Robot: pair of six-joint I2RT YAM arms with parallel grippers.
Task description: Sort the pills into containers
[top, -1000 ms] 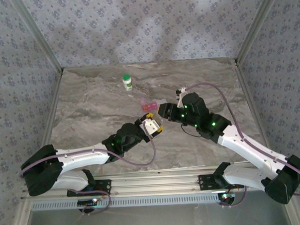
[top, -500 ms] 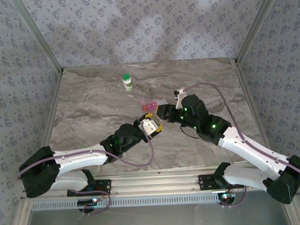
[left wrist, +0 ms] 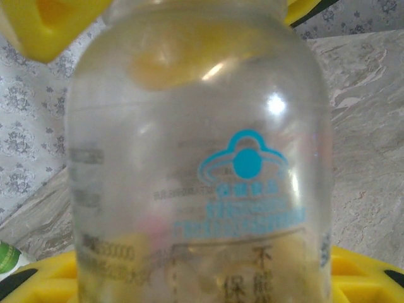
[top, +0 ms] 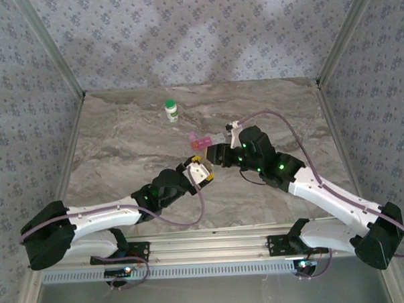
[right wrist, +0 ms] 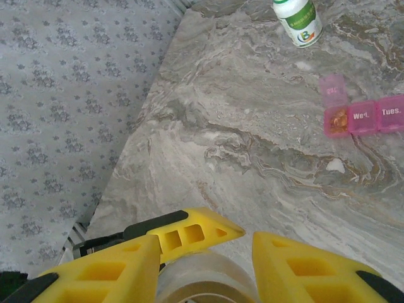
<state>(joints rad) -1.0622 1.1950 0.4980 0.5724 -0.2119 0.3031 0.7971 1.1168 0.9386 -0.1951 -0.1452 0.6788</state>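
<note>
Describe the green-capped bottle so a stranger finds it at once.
On the grey marble tabletop, look toward the far wall. A small white plastic bottle stands upright there. Unlike the flat pink strip pill case nearby, it has a green cap.

A grey, marble-veined surface lies at the centre of the overhead view. Walls papered in a pale floral print stand at 9, 12 and 3 o'clock. Slanting metal posts rise at 11 and 1 o'clock. A slotted metal rail runs along 6 o'clock.
</note>
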